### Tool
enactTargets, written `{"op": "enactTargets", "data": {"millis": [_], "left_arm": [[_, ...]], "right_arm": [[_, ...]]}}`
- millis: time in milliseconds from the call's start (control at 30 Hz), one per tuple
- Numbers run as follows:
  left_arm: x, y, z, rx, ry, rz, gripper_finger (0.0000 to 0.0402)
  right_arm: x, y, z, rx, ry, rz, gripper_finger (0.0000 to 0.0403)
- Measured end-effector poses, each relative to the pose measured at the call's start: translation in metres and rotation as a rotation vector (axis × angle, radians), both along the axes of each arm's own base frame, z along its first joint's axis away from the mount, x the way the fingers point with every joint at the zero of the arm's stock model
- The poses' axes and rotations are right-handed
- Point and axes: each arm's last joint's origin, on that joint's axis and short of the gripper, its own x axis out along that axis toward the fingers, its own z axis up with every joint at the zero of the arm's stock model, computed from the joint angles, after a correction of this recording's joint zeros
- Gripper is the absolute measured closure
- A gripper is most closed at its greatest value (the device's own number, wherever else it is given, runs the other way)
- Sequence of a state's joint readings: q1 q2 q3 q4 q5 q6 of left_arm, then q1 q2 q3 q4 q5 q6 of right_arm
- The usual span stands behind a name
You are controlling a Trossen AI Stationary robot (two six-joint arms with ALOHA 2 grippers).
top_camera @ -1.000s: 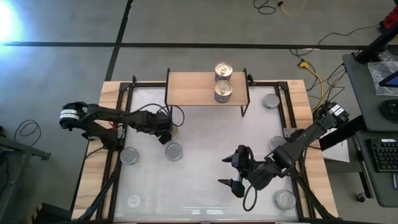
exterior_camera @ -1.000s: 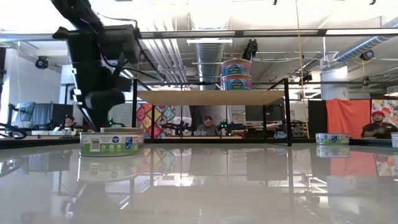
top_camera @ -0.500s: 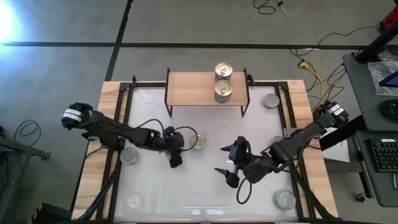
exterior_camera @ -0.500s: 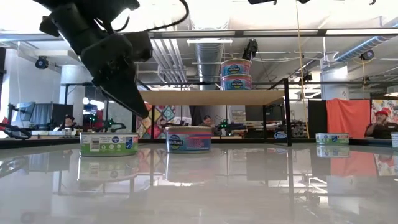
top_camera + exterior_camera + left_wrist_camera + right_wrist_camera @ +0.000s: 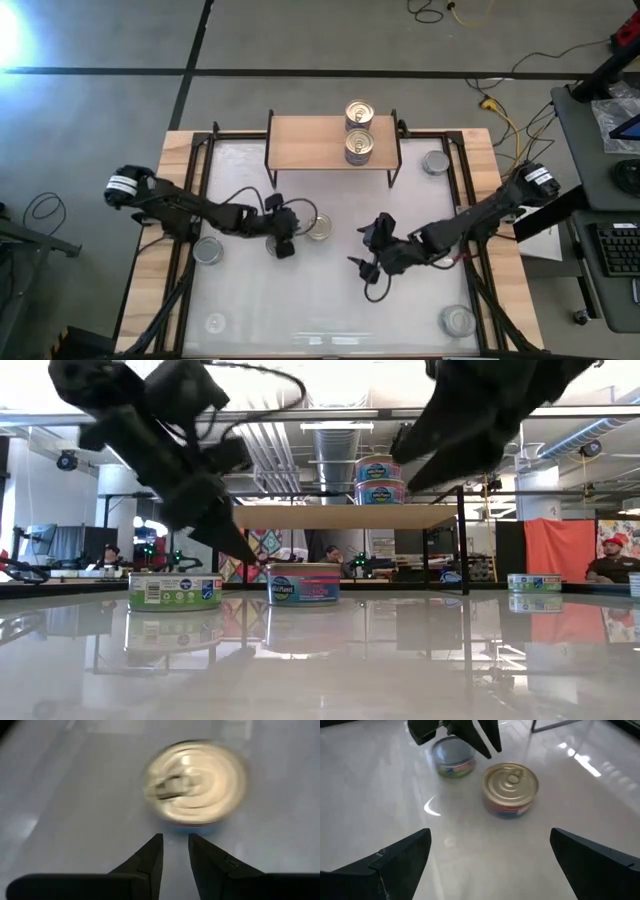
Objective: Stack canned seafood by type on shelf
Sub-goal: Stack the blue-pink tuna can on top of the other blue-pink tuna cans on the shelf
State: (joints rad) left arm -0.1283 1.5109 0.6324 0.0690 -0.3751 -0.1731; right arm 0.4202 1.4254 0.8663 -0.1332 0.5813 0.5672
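A gold-topped tin [image 5: 319,227] [image 5: 511,787] stands on the white table, right of my left gripper [image 5: 283,243] [image 5: 175,840]. That gripper's fingers are nearly shut, slant down and end just short of the tin's side. A green-labelled tin [image 5: 175,588] [image 5: 452,757] stands behind and under that gripper, partly hidden in the high view. My right gripper [image 5: 368,245] [image 5: 495,870] hangs wide open to the right of the gold-topped tin, facing it, with nothing between its fingers. The shelf [image 5: 310,142] at the far edge carries two gold-topped tins [image 5: 358,146].
More tins stand on the table: one at the left [image 5: 208,250], one at the far right [image 5: 436,162], one at the near right [image 5: 458,320]. The table's black frame rails [image 5: 195,200] run along both sides. Bare table lies between the grippers and the near edge.
My left gripper has swung toward the table's right and near edge and has rolled and tipped, so that it now points at the gold-topped tin, which stands clear of it. My right gripper has come down and toward the gold-topped tin, still wide open.
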Motion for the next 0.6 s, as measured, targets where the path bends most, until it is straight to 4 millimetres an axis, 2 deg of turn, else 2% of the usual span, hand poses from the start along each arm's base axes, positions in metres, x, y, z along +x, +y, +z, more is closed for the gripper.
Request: {"op": "enactTargets", "data": {"millis": [100, 233, 400, 600], "left_arm": [[0.004, 0.014, -0.003, 0.001, 0.030, -0.014, 0.0324], [0.012, 0.019, -0.009, 0.012, 0.084, -0.103, 0.0324], [0.027, 0.015, -0.019, 0.032, 0.127, -0.190, 0.0324], [0.061, 0.000, -0.027, 0.004, 0.102, -0.287, 0.0324]], "right_arm": [[0.001, -0.012, -0.009, -0.025, -0.017, -0.003, 0.0003], [0.002, -0.022, -0.014, -0.082, 0.003, 0.005, 0.0003], [0.004, -0.029, -0.014, -0.147, 0.025, 0.029, 0.0003], [0.004, -0.034, -0.017, -0.171, 0.069, 0.091, 0.0003]]}}
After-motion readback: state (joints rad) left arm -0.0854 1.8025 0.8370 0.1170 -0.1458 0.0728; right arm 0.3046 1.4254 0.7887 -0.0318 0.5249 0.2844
